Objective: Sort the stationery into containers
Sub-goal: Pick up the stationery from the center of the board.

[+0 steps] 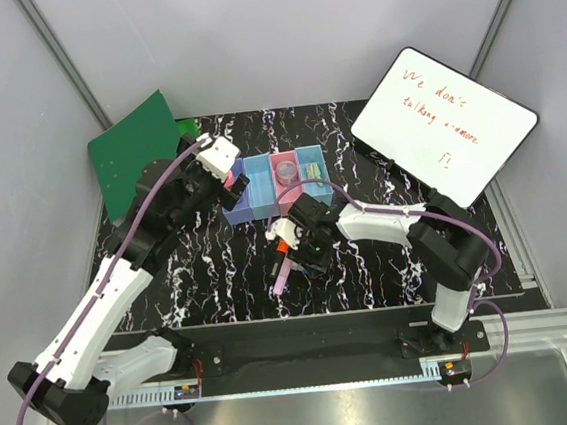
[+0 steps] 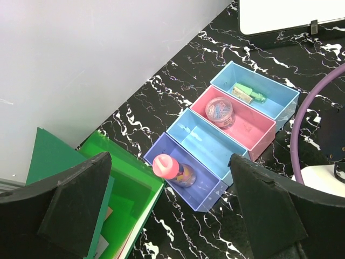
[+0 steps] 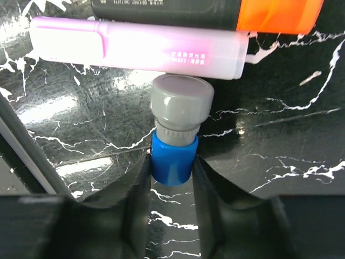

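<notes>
Four joined bins stand in a row: purple-blue (image 2: 215,194), light blue (image 2: 205,143), pink (image 2: 260,137), light blue (image 2: 276,93). The purple-blue one holds a pink-capped item (image 2: 165,165), the pink one a round tub of clips (image 2: 220,110), the far one a green highlighter (image 2: 249,93). My left gripper (image 1: 221,170) hangs open and empty above the purple-blue bin. My right gripper (image 3: 171,162) is shut on a small blue piece with a grey cap (image 3: 173,135), down at the table. Beyond it lie a pink marker (image 3: 140,46) and an orange-capped black marker (image 3: 272,13).
A whiteboard with red writing (image 1: 446,126) leans at the back right. An open green box (image 1: 137,151) lies at the back left, right beside the purple-blue bin in the left wrist view (image 2: 116,189). The right arm's purple cable (image 2: 302,135) arcs near the bins.
</notes>
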Action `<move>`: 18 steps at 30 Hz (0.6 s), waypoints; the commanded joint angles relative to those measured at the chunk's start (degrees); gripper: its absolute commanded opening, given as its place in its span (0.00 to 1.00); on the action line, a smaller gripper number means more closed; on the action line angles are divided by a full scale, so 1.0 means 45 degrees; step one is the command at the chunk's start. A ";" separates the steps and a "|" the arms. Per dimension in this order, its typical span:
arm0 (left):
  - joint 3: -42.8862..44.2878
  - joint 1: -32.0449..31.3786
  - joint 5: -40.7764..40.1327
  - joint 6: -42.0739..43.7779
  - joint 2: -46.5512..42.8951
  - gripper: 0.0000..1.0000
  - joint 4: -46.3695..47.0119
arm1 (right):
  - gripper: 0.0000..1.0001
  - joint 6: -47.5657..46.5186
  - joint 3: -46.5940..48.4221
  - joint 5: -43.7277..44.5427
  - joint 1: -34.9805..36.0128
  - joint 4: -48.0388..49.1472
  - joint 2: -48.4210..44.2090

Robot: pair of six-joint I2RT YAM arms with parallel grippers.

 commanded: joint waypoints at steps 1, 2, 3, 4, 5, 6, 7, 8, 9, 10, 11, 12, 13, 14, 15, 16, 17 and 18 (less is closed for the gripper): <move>-0.0195 0.0010 -0.0015 0.0128 -0.0310 0.99 0.0744 | 0.33 0.0005 -0.0070 0.0383 0.0224 0.0580 0.0138; -0.0215 0.0010 -0.0015 0.0128 -0.0310 0.99 0.0744 | 0.31 -0.0015 -0.0031 0.0499 0.0225 0.0599 0.0119; -0.0234 0.0010 0.0004 0.0128 -0.0310 0.99 0.0763 | 0.30 -0.0073 -0.0030 0.0578 0.0244 0.0599 0.0099; -0.0273 0.0010 0.0024 0.0128 -0.0310 0.99 0.0764 | 0.28 -0.0093 -0.0030 0.0694 0.0244 0.0619 0.0041; -0.0235 0.0010 0.0024 0.0089 -0.0310 0.99 0.0783 | 0.24 -0.0132 -0.0050 0.0889 0.0244 0.0619 0.0002; -0.0234 0.0010 0.0024 0.0089 -0.0310 0.99 0.0783 | 0.19 -0.0171 -0.0088 0.0968 0.0244 0.0638 -0.0115; -0.0234 0.0010 0.0043 0.0089 -0.0310 0.99 0.0802 | 0.17 -0.0210 -0.0089 0.1027 0.0244 0.0600 -0.0174; -0.0234 0.0010 0.0063 0.0089 -0.0310 0.99 0.0783 | 0.16 -0.0230 -0.0186 0.1202 0.0244 0.0619 -0.0348; -0.0234 0.0010 0.0063 0.0108 -0.0310 0.99 0.0802 | 0.16 -0.0288 -0.0245 0.1339 0.0244 0.0600 -0.0447; -0.0234 0.0010 0.0140 0.0109 -0.0290 0.99 0.0803 | 0.16 -0.0308 -0.0264 0.1495 0.0244 0.0619 -0.0525; -0.0234 0.0010 0.0141 0.0109 -0.0310 0.99 0.0783 | 0.15 -0.0327 -0.0284 0.1883 0.0244 0.0600 -0.0719; -0.0254 0.0010 0.0122 0.0089 -0.0310 0.99 0.0783 | 0.14 -0.0521 -0.0284 0.2100 0.0225 0.0561 -0.0837; -0.0428 0.0010 0.0141 0.0108 -0.0310 0.99 0.0783 | 0.10 -0.0619 -0.0284 0.2276 0.0244 0.0522 -0.0974; -0.0526 0.0010 0.0141 0.0147 -0.0290 0.99 0.0783 | 0.08 -0.0698 -0.0265 0.2684 0.0225 0.0521 -0.1246; -0.0663 0.0010 0.0102 0.0244 -0.0310 0.99 0.0744 | 0.06 -0.0757 -0.0226 0.2881 0.0244 0.0502 -0.1403; -0.0954 0.0010 0.0083 0.0303 -0.0348 0.99 0.0763 | 0.03 -0.0776 -0.0187 0.3250 0.0263 0.0502 -0.1598; -0.1170 0.0010 0.0082 0.0420 -0.0407 0.99 0.0764 | 0.01 -0.0796 -0.0187 0.3409 0.0244 0.0521 -0.1929; -0.1346 0.0010 0.0082 0.0440 -0.0504 0.99 0.0860 | 0.01 -0.0815 -0.0167 0.3546 0.0244 0.0502 -0.2106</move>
